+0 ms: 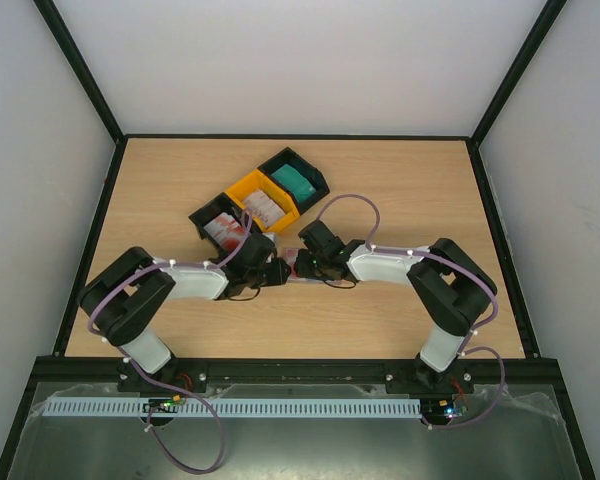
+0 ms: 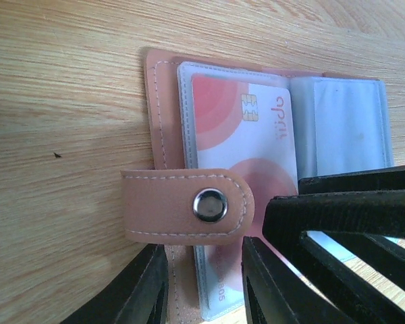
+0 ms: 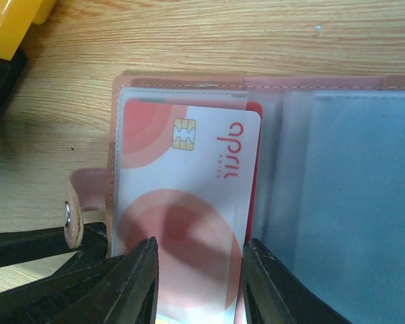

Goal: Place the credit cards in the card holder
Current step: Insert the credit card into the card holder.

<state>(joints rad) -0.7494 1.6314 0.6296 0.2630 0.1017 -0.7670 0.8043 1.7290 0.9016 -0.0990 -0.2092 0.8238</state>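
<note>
Card holder (image 2: 163, 115) lies open on the table (image 2: 61, 101), mid-table between the two arms, and I see one red-and-white credit card (image 3: 182, 196) in the clear pocket beside the snap tab (image 2: 169, 206). Left gripper (image 2: 202, 293) has its jaws part-way apart astride the holder's tab edge. Right gripper (image 3: 199, 287) stands astride the card's near end, and I cannot tell whether either is actually clamping.

Light wood-grain table (image 1: 400, 190), pinkish-brown leather-like card holder (image 2: 162, 101) open flat near mid-table, diagonal row behind it, black plastic tray (image 1: 202, 213), yellow plastic tray (image 1: 248, 182), second black plastic tray (image 1: 285, 156).
</note>
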